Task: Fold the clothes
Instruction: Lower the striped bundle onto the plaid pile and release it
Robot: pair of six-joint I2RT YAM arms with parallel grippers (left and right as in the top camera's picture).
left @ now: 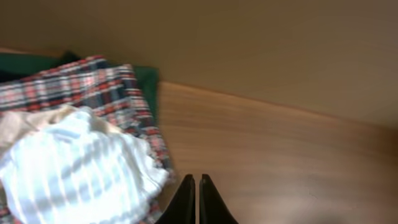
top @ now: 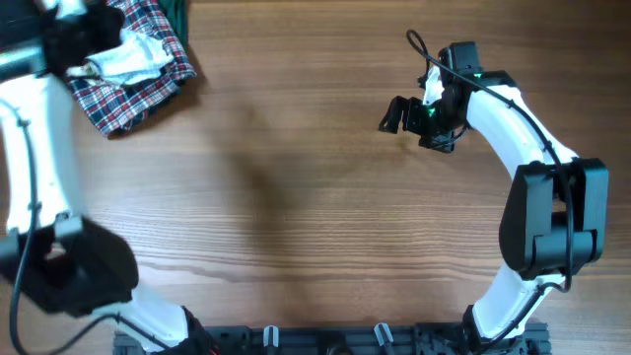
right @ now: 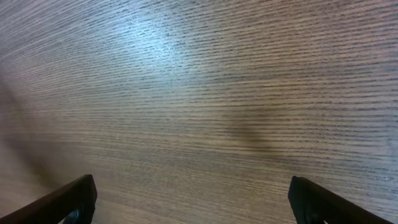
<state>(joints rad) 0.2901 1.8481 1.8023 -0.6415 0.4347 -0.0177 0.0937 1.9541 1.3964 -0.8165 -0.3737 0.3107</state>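
- The clothes (left: 74, 171), pale striped pants, lay bunched on top of the plaid cloth (left: 93, 87) in the far left corner of the table (left: 280, 155). A beige cloth (left: 12, 127) showed at one side of them, and a green cloth (left: 146, 78) poked out from under the plaid.
- Heaped on a pile like that, the pants had no flat surface under them, so folding them there looked impractical.
- The left claw (left: 196, 182) was clenched, its fingers pressed together well above the pants' rumpled edge. No fabric showed between them, so it seemed to have closed on nothing.
- The right claw (right: 196, 202) was released, jaws spread wide above bare wood and well apart from the pile, probably waiting its turn.
- The pile sat close to the table's far edge, leaving little margin behind it.
- The wide middle of the table between the arms lay bare, the likeliest place to spread the pants.
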